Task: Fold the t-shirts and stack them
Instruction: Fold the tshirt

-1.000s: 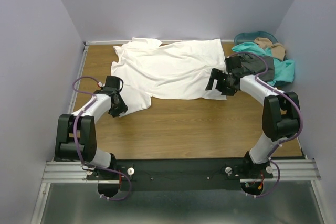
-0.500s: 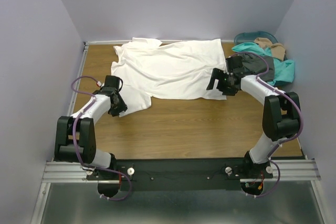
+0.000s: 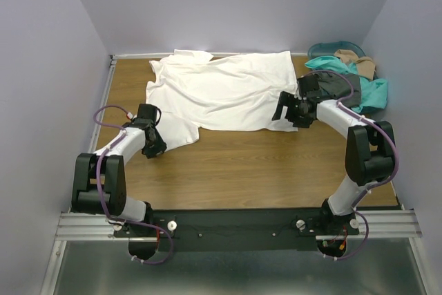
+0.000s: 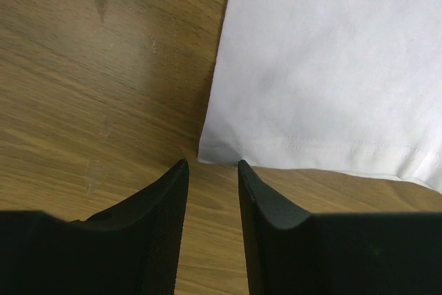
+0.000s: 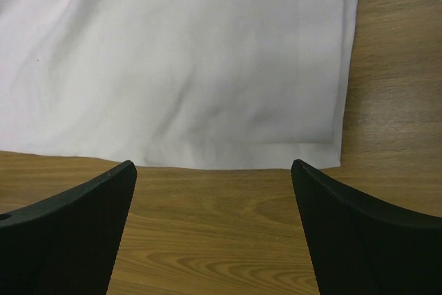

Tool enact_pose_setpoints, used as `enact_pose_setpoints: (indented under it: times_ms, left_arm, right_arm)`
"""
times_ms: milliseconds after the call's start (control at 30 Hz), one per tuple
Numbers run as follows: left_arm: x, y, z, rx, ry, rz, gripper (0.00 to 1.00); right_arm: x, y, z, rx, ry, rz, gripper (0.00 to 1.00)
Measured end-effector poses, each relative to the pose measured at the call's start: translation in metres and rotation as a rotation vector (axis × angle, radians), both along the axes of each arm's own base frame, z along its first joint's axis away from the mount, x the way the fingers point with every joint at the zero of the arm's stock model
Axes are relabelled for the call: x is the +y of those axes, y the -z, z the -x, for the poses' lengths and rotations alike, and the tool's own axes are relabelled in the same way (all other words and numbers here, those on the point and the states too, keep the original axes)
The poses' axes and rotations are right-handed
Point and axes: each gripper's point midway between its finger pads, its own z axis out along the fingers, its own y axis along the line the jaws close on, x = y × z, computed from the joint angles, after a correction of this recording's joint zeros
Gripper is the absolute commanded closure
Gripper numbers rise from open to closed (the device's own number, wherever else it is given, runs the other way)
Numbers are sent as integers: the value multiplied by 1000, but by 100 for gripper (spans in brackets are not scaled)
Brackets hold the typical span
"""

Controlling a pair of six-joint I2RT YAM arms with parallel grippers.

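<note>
White t-shirt [image 3: 221, 91]: spread unfolded over the far half of the counter [image 3: 242, 164].
Left gripper [image 4: 210, 165]: mine; jaws narrowly parted, empty, shirt's near-left corner just ahead; drawn slightly nearer me than a second ago.
Right gripper [image 5: 214, 167]: mine; jaws wide, empty, at the near-right hem; barely shifted.
Meaning: I judge both corners lined up for pinching.

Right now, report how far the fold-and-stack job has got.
Done: nothing folded yet; the white t-shirt lies spread on the table. In hand: the left fingers sit open at its near-left corner, the right fingers wide open at its near-right corner, neither gripping. Left: fold it, then the teal, grey and tan shirts heaped at the far right, and stack.
</note>
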Motion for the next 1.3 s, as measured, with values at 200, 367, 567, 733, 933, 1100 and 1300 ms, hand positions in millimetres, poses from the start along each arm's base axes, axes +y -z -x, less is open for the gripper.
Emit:
enact_pose_setpoints:
  times_ms: [200, 367, 567, 733, 933, 1100, 1300]
  left_arm:
    - [3, 2, -2, 0, 2, -12, 71]
    - [5, 2, -7, -11, 8, -21, 88]
    - [6, 2, -18, -36, 29, -28, 100]
    - [6, 0, -25, -44, 52, -31, 100]
    - [4, -13, -38, -77, 67, -30, 100]
    - [2, -21, -46, -102, 75, -19, 100]
    - [3, -21, -47, -102, 72, -13, 100]
  right_arm:
    - [-2, 1, 0, 4, 9, 0, 1]
    - [-3, 1, 0, 4, 13, 1, 1]
    - [-5, 2, 0, 4, 20, 9, 1]
    - [-21, 5, 7, 13, 68, 24, 5]
    - [-60, 11, 16, 32, 179, 48, 20]
    - [-66, 13, 16, 36, 192, 58, 32]
    - [-66, 21, 18, 57, 179, 67, 40]
